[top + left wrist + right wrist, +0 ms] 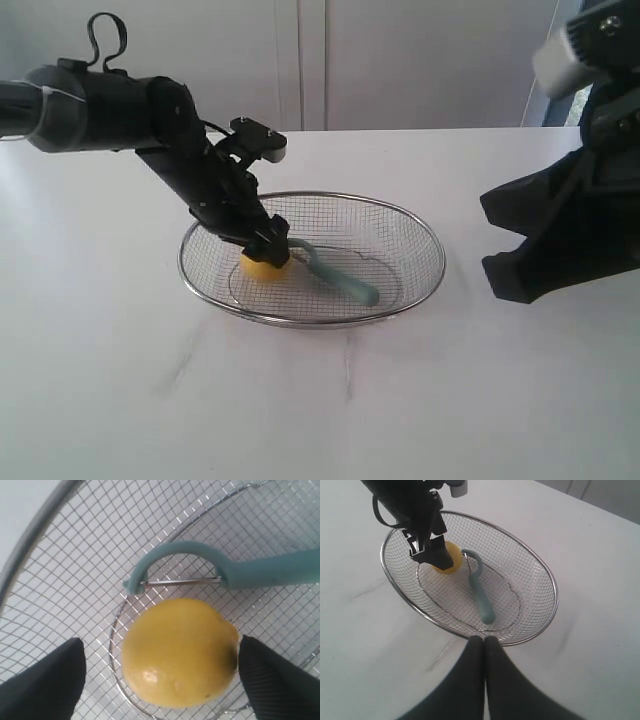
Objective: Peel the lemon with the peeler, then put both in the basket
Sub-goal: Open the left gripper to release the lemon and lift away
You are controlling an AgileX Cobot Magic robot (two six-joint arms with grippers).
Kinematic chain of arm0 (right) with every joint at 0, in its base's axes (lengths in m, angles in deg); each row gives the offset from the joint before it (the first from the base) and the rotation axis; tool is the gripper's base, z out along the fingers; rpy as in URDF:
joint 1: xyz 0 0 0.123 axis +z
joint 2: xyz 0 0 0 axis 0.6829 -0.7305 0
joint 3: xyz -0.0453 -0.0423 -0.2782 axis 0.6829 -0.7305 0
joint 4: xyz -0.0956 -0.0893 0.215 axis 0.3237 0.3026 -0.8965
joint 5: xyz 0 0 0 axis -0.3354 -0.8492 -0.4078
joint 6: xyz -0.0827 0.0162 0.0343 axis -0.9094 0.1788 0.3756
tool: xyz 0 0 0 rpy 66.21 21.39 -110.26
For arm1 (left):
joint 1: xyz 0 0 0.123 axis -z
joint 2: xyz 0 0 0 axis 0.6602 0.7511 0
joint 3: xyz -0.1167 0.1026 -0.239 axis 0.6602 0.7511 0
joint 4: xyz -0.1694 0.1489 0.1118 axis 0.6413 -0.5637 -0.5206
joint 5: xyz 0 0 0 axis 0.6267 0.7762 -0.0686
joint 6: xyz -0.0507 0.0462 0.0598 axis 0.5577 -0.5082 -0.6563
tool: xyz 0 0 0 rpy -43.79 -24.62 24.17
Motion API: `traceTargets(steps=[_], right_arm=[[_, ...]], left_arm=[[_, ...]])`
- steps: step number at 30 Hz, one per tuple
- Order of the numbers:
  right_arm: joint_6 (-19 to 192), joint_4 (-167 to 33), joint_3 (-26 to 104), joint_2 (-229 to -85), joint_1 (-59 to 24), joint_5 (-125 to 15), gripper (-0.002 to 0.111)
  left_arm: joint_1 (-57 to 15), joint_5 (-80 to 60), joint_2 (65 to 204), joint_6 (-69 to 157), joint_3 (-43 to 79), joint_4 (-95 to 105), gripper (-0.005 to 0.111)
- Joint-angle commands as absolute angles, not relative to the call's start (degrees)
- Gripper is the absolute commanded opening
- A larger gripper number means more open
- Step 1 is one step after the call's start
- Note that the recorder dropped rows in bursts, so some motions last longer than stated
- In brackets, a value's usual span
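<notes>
Your left gripper [160, 645] reaches down inside the basket [312, 321], its jaws spread to either side of the lemon [177, 652]. The left wrist view shows what the others hide. One finger [272, 680] seems to touch the fruit's skin, while the other [45, 685] stands clear of it with mesh showing between, so the claw is parted, not clamped. In the exterior view you get only a yellow sliver under the black fingers. The lemon sits on the basket's floor. The peeler [481, 592] lies just beside it, blade head next to the fruit. The exterior and right wrist views show its whole teal handle, lying across the basket's floor. Your right gripper [484, 644] is outside the basket's rim, over the table [100, 400], fingers pressed together and holding nothing.
</notes>
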State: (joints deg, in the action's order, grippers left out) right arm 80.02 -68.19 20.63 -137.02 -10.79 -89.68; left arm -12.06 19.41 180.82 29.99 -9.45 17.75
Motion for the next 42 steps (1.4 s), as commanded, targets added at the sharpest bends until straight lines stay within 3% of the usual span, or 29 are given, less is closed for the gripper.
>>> traceTargets(steps=[1,8,14,20,42], right_arm=[[79.61,-68.05,20.69,-136.71,-11.18,-89.01,0.000],[79.61,-68.05,20.69,-136.71,-11.18,-89.01,0.000],[79.61,-68.05,20.69,-136.71,-11.18,-89.01,0.000],[79.61,-68.05,20.69,-136.71,-11.18,-89.01,0.000],[79.77,-68.05,20.69,-136.71,-11.18,-89.04,0.000]], left_arm=[[-12.03,21.63,178.02,30.29,-9.87,16.76,0.085],[-12.03,28.28,170.76,30.29,-9.87,12.16,0.079],[-12.03,32.39,164.52,30.54,-9.87,10.32,0.024],[-12.03,35.88,163.68,30.54,-9.87,10.32,0.002],[-12.03,34.32,163.55,30.54,-9.87,10.15,0.000]])
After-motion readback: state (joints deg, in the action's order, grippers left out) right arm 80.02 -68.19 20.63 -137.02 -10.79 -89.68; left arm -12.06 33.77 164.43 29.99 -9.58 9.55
